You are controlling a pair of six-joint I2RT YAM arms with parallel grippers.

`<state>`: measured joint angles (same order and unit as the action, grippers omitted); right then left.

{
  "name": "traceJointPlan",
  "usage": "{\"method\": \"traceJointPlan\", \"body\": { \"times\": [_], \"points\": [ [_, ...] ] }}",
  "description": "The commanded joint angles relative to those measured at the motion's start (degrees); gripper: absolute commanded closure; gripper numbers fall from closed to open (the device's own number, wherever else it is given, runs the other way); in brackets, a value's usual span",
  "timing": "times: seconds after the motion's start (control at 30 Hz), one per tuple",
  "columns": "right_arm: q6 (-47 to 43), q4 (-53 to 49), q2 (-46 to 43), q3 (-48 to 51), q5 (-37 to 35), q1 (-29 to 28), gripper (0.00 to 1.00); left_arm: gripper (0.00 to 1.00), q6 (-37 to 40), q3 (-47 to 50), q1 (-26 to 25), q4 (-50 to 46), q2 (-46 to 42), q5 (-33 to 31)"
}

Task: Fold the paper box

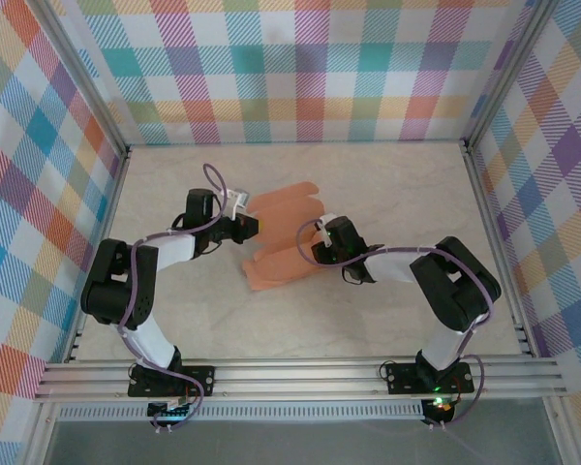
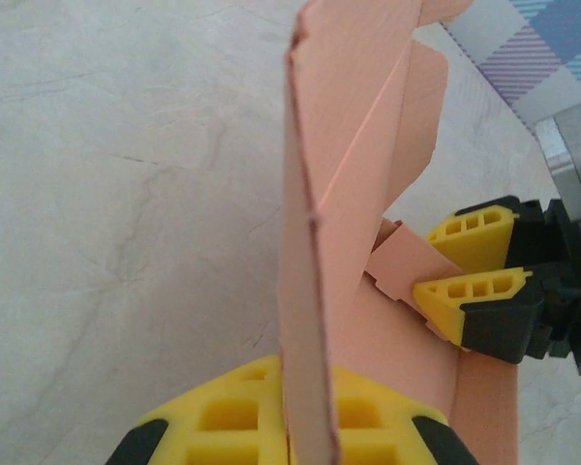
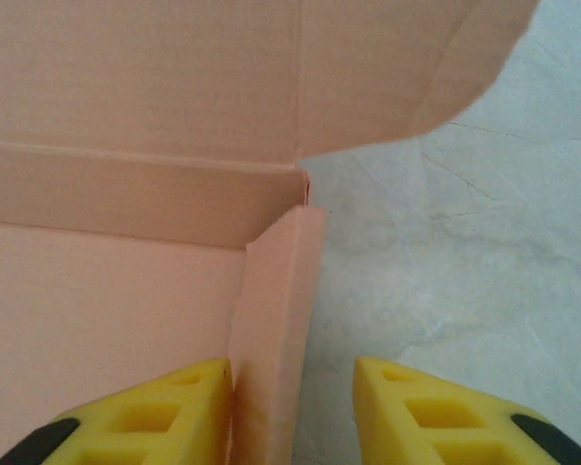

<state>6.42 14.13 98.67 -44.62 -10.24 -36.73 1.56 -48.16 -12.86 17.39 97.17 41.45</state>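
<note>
Salmon-orange thin-card paper box (image 1: pixel 276 266), mid-frame: your left gripper (image 2: pixel 305 392) pinches a panel, right gripper (image 3: pixel 292 376) stands half-open. Press that flap (image 3: pixel 271 310) square.

The right wrist view's top and left edges crop the paper box (image 3: pixel 126 97).

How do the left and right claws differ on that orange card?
The left claw is pinched shut on an upright panel of the paper box; the right claw stands open, with a side flap beside one finger. The left claw reaches the box from its left side, the right claw from its right. Both have yellow fingers.
</note>
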Motion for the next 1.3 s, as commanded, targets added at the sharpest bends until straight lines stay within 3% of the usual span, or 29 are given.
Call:
{"method": "traceJointPlan", "body": {
  "times": [0.0,0.23,0.33,0.63,0.87,1.27],
  "points": [
    [-0.5,-4.2,-3.2,-1.2,-0.6,-0.2,0.61,1.0,6.3,1.0,-3.3,0.4,-2.0,-2.4],
    [0.0,-16.4,-6.7,-5.0,-0.7,-0.1,0.61,1.0,7.7,1.8,-4.6,0.8,-3.2,-5.1],
    [1.4,-20.4,-9.5,-5.1,0.2,-0.1,0.52,1.0,8.4,1.9,-5.1,0.6,-4.2,-6.3],
    [14.6,-35.5,-10.5,-9.8,3.0,-0.1,0.55,1.0,8.9,1.9,-5.8,0.0,-4.5,-7.1],
    [17.5,-36.1,-6.4,-12.8,4.2,-0.5,0.65,1.0,9.0,1.8,-5.9,-0.5,-4.1,-6.8],
    [18.3,-35.2,-0.3,-14.6,3.7,-1.2,0.74,1.0,8.7,1.7,-5.9,-1.0,-3.9,-6.8]
  ]
}}
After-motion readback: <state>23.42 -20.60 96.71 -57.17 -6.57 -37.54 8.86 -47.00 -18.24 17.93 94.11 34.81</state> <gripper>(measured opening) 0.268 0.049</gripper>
